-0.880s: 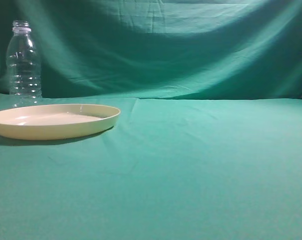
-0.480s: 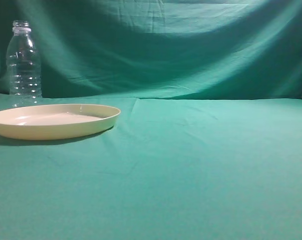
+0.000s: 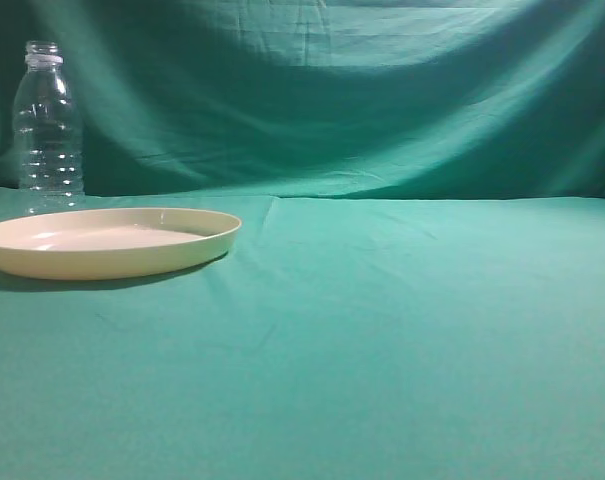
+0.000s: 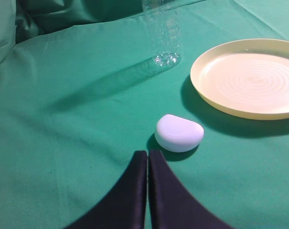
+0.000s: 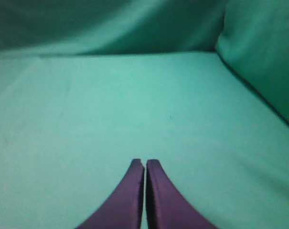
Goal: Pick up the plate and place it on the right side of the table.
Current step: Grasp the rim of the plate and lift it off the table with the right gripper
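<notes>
Plate point(image 3: 110, 240) lies flat at counter's point(image 3: 402, 330) left, in front of bottle point(image 3: 48, 120) | white oval lump point(image 4: 179, 133) beside plate | left tool point(image 4: 147, 155) clenched, empty | right tool point(image 5: 144, 163) clenched, empty

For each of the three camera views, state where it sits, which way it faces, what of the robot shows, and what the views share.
Exterior view: low, near table height, facing the green backdrop across the round cream-yellow plastic plate and clear ribbed plastic bottle; no robot parts.
Left wrist view: above the teal cloth table, looking down past the shut left gripper at a small white rounded object.
Right wrist view: shut right gripper over bare cloth.
Shared: exterior and left wrist views both show plate and bottle.
</notes>
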`<action>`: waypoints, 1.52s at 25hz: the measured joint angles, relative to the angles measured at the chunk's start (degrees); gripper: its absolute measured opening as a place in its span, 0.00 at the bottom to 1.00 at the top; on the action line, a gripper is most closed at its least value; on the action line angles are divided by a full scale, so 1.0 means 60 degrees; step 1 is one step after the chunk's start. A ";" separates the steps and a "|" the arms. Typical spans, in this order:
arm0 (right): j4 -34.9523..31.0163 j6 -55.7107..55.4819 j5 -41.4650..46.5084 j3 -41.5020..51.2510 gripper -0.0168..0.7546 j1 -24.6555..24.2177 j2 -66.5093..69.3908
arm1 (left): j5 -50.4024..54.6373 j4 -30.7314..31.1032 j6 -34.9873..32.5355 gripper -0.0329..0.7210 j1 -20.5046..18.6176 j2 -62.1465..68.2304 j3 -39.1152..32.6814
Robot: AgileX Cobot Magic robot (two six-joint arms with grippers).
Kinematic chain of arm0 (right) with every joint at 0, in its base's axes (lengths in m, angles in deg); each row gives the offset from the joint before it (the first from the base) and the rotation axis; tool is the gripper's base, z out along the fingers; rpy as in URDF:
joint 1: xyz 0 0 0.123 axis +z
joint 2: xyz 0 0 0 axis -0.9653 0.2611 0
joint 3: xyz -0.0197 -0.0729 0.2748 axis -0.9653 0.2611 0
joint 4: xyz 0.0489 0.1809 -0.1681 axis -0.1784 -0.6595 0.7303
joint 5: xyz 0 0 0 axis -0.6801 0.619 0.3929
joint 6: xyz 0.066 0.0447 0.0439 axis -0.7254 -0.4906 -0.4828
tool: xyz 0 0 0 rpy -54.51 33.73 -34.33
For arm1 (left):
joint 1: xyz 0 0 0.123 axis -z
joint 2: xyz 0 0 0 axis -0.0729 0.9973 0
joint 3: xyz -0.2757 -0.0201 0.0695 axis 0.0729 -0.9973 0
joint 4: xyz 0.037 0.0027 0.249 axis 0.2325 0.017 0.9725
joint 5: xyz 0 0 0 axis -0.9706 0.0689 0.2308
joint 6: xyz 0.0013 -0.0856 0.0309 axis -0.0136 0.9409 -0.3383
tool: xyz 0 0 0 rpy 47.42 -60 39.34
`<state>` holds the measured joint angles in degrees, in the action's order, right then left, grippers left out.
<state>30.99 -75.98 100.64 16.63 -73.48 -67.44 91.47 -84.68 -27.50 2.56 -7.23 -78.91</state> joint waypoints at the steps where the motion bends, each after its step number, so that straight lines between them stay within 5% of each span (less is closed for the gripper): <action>1: -0.0314 -0.0018 -0.0607 0.0000 0.02 0.0000 0.0000 | 0.0000 0.0000 0.0000 0.04 0.0000 0.0000 0.0000; 6: -0.1398 -0.0032 -0.3573 0.0000 0.02 0.0000 0.0000 | 0.0000 0.0000 0.0000 0.04 0.0000 0.0000 0.0000; 10: -0.1321 -0.0032 -0.4204 -0.0017 0.02 0.0000 0.0000 | 0.0000 0.0000 0.0000 0.04 0.0000 0.0000 0.0000; 15: -0.0216 -0.0032 -0.2177 -0.1588 0.02 0.0000 0.0380 | 0.0000 0.0000 0.0000 0.04 0.0000 0.0000 0.0000; 23: 0.0051 0.0178 0.1185 -0.3866 0.02 0.0033 0.4649 | 0.0000 0.0000 0.0000 0.04 0.0000 0.0000 0.0000; 28: -0.1938 0.0711 0.1631 -0.4576 0.02 0.0033 0.6692 | 0.0000 0.0000 0.0000 0.04 0.0000 0.0000 0.0000; 33: -0.4337 0.4551 0.2780 -0.5878 0.02 0.0181 0.8509 | 0.0000 0.0000 0.0000 0.04 0.0000 0.0000 0.0000; 38: -0.4353 0.5221 0.3520 -0.7458 0.02 0.1866 1.0479 | 0.0000 0.0000 0.0000 0.04 0.0000 0.0000 0.0000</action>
<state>4.87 -44.65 121.76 -28.11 -62.28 -4.56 91.47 -84.68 -27.50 2.56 -7.23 -78.91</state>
